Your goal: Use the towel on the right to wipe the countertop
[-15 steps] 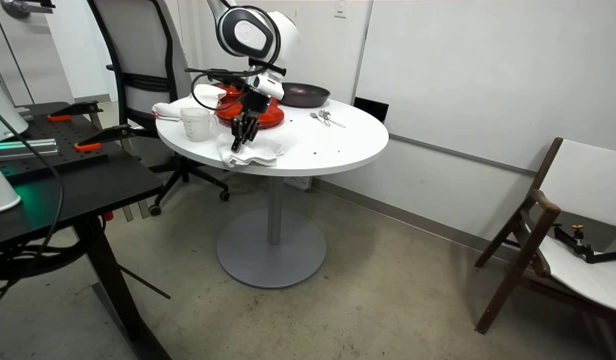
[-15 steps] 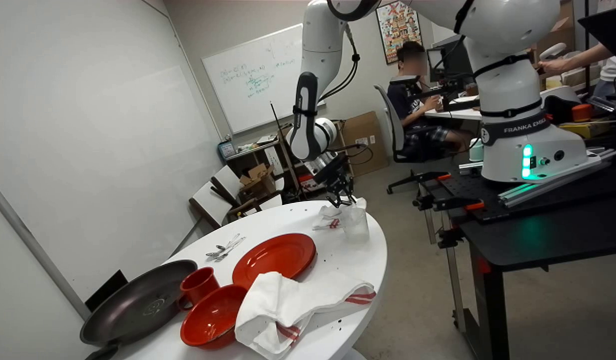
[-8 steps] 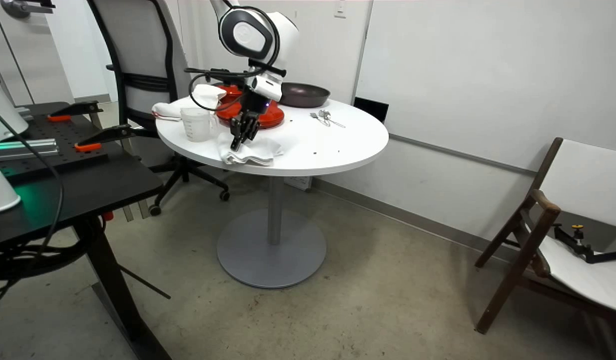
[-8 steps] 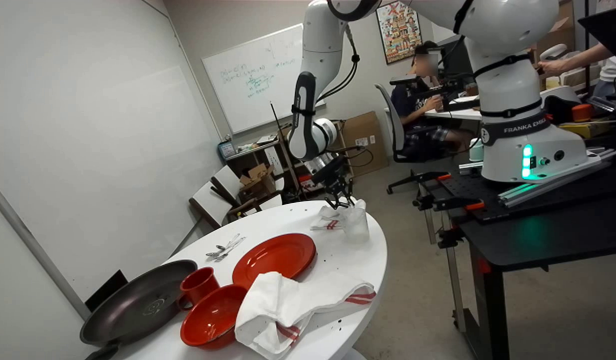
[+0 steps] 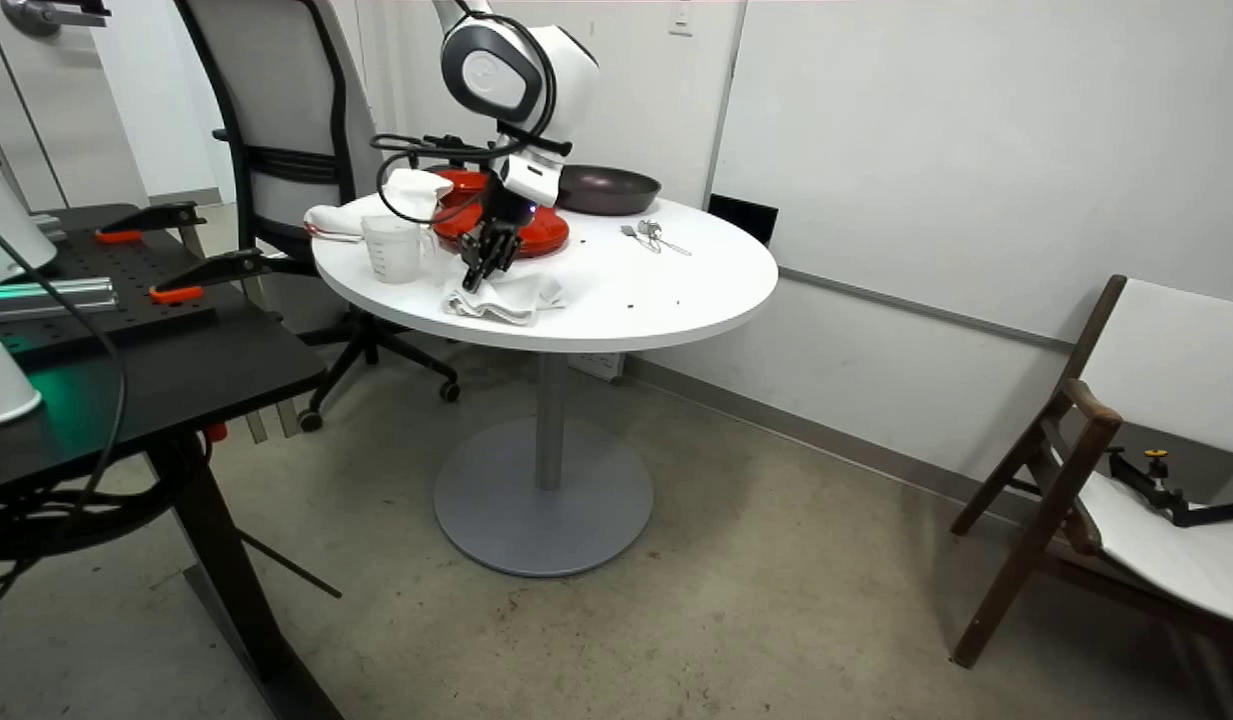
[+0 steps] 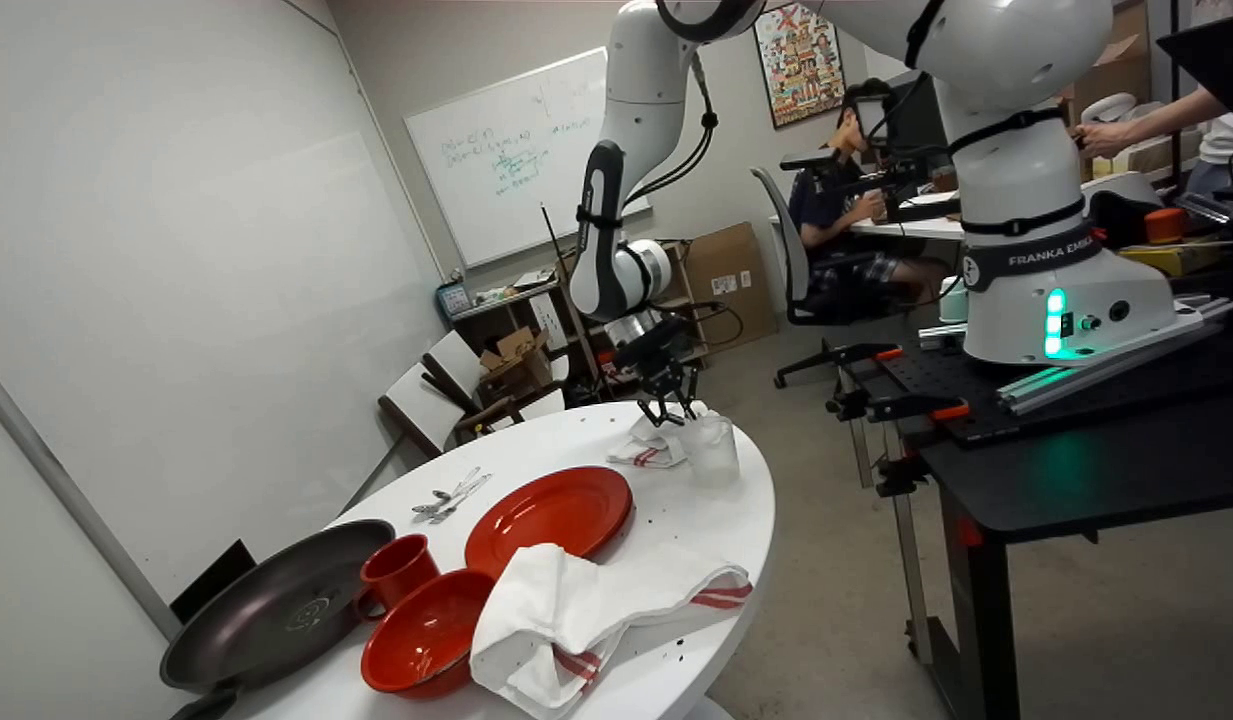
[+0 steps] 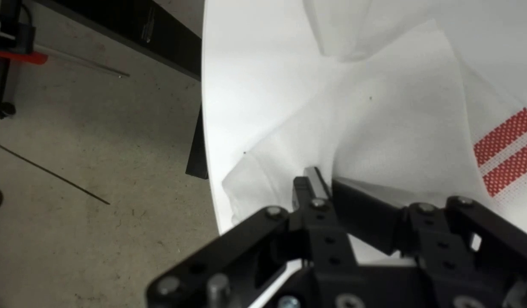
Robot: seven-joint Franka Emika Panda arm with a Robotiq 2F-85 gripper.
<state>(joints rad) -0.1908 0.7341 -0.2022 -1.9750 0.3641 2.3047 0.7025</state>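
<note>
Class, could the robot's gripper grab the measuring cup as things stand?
Probably not yet: the gripper appears closed on the white towel, though the measuring cup stands close by, no obstacle visible between.

FRANKA EMIKA on the robot base (image 6: 1071, 290), whiteboard handwriting (image 6: 519, 163) illegible

Round white table (image 5: 696, 285): rumpled towel (image 5: 524, 297) beside measuring cup (image 5: 391, 252), second towel (image 6: 576, 600), red dishes (image 6: 548, 513), pan (image 6: 286, 615), cutlery (image 6: 451, 500) (plus dark specks (image 6: 680, 656)).
</note>
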